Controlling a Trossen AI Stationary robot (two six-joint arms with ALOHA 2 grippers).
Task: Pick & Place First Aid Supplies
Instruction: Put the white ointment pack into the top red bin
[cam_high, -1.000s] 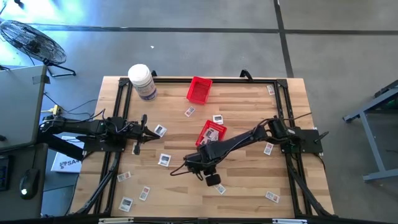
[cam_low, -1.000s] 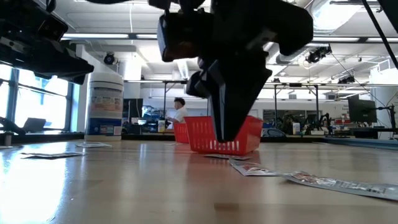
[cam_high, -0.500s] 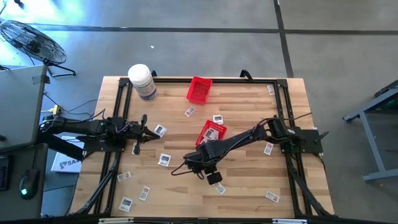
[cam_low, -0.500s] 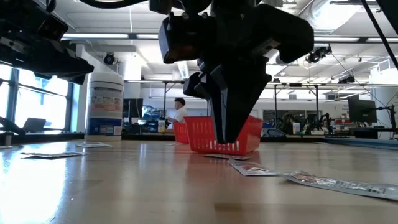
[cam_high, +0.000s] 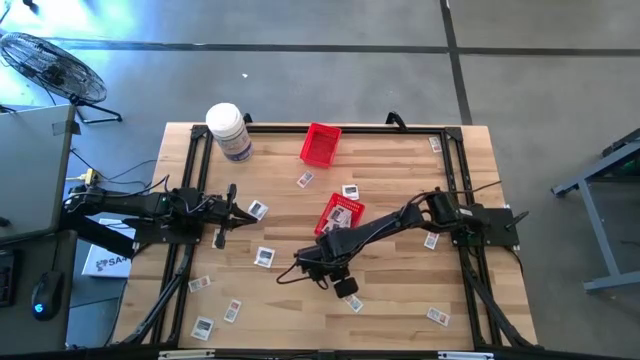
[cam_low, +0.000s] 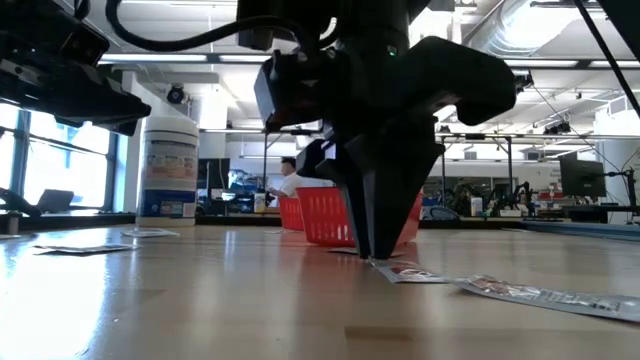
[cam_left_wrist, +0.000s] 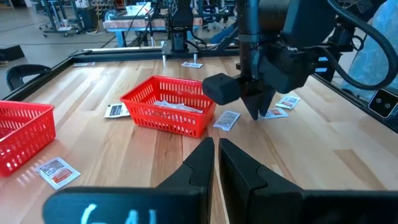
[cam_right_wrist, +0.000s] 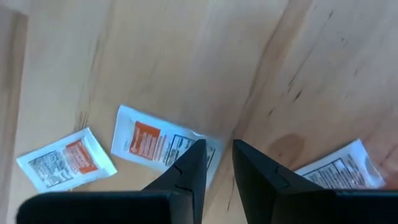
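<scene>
Hovering your right gripper jaws slightly parted, tips at a packet, holding nothing, left gripper closed empty, two red baskets.

A robotics lab: a wooden workbench on a concrete floor, equipment racks and monitors beyond.

red basket beside right gripper, elsewhere open tabletop

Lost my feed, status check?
Right gripper open, fingertips at a packet edge, not gripped. Left gripper shut, idle. Nothing blocking.
</scene>
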